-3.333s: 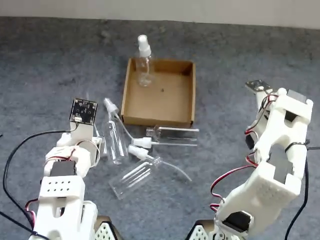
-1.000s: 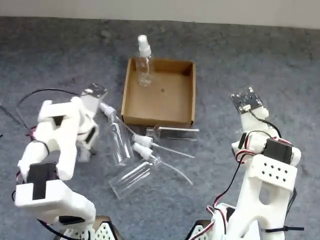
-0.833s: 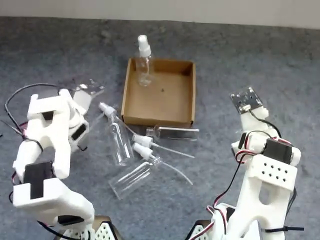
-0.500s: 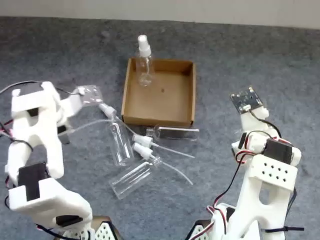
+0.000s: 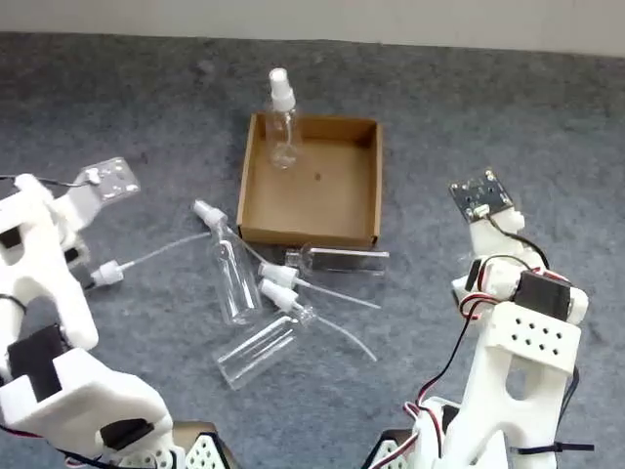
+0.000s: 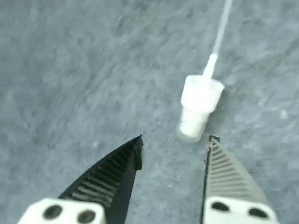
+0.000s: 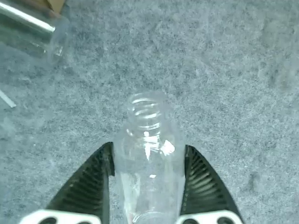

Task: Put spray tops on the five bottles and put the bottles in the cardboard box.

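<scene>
**Clerk:** Item one, the loose fitting?

**Inspector:** One loose spray top [image 6: 198,105] of white plastic, a stepped cylinder, lies on its side. A thin pale dip tube [image 6: 221,28] runs off it. It rests on the surface [image 5: 488,98], a grey, short-piled, felt-like carpet. The left hand [image 6: 174,141] hangs over it with its two ribbed black fingers spread wide. The top's head lies just off one fingertip, ungripped.

**Clerk:** And the right side?

**Inspector:** The right hand [image 7: 148,148] pinches an open bottle [image 7: 148,116] between both ribbed fingers, above the carpet. The bottle is clear plastic and round, with a threaded neck and no cap.

**Clerk:** The container?

**Inspector:** The cardboard box [image 5: 374,186] is a shallow, squarish tray of brown board, open at the top. A capped bottle [image 5: 282,132] stands upright in its far left corner, white nozzle rising above the wall.

**Clerk:** The remaining stock?

**Inspector:** Three clear bottles lie flat on the carpet in front of the box.
- The slim bottle [image 5: 229,278] carries a white top and lies near the front left corner.
- The second bottle [image 5: 344,261] lies along the front wall, just beside it.
- The third bottle [image 5: 254,350] lies slantwise, nearest the arms.

Two further white tops [image 5: 276,277] lie between them with thin tubes trailing. I cannot tell whether either is seated on a neck.

**Clerk:** The arms?

**Inspector:** Both have white moulded shells with red and black wiring. The left one stands at the carpet's left edge, well apart from the box.
</scene>
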Robot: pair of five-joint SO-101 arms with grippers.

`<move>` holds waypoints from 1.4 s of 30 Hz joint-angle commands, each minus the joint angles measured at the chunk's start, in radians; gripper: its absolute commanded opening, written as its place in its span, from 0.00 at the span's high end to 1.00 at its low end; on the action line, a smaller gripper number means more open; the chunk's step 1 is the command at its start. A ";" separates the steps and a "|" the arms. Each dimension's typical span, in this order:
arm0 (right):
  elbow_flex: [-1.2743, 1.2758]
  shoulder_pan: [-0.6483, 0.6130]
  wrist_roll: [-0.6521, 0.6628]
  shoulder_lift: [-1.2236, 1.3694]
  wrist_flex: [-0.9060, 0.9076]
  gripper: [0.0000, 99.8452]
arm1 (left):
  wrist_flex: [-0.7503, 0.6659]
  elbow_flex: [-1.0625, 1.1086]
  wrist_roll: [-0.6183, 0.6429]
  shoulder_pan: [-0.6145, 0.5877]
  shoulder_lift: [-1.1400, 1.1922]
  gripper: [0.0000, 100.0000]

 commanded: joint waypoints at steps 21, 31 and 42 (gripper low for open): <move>-0.013 -0.002 -0.005 -0.038 0.036 1.00 | 0.115 0.087 2.021 0.145 -0.108 0.63; -0.015 -0.002 -0.005 -0.038 0.035 1.00 | -0.081 0.262 2.035 0.116 -0.108 0.63; -0.019 -0.001 -0.005 -0.039 0.035 1.00 | -0.180 0.257 1.772 0.047 -0.071 0.87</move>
